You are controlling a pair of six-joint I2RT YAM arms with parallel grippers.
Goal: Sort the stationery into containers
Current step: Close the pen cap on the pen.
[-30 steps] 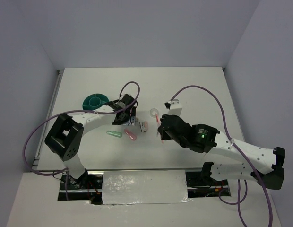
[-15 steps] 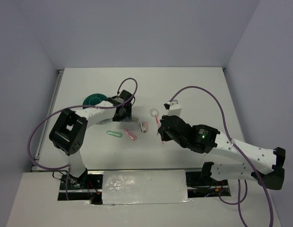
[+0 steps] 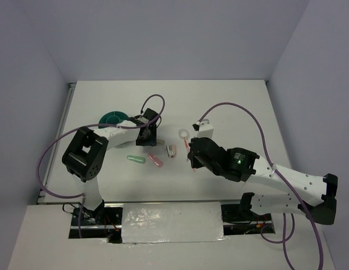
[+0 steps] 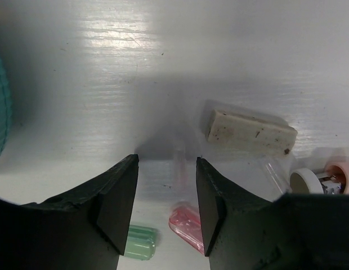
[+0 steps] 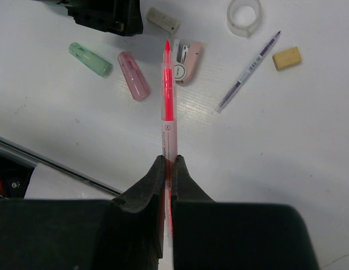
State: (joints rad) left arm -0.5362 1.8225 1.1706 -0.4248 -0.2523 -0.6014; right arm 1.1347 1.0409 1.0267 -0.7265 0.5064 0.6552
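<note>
Down toward the table goes the left gripper (image 3: 147, 136) over the last second, staying by the erasers, to the right of the teal organiser cup (image 3: 113, 118), while the right arm has barely stirred. The right gripper (image 5: 168, 162) is pinched tight on the red-pink pen (image 5: 169, 101), clamped near its middle. So the barrel runs straight out from the fingers, tip pointing away, over the scatter of items on the table (image 5: 309, 140). And that's the line that matters: seen from overhead, the pen is held well apart from the cup, which lies off to the left and farther back, with the left arm sitting squarely between them. The left arm is the nearer one to the cup, no question. Yet its fingers (image 4: 115, 202) stand wide with a small clear piece on the surface between them, and the cup's rim just shows at the left edge of its wrist view. Loose on the surface are a mint-green eraser (image 5: 90, 59) and a pink eraser (image 5: 133, 76) side by side, and a pale speckled block (image 4: 250, 132) just beyond the left fingers. The thin grey pen (image 5: 247, 70), tape ring (image 5: 245, 16) and tan block (image 5: 287, 58) lie farther right. My read: the pen has to travel leftward through the left arm's space, then tip upright over a compartment, so a clash between the arms is the risk.
</note>
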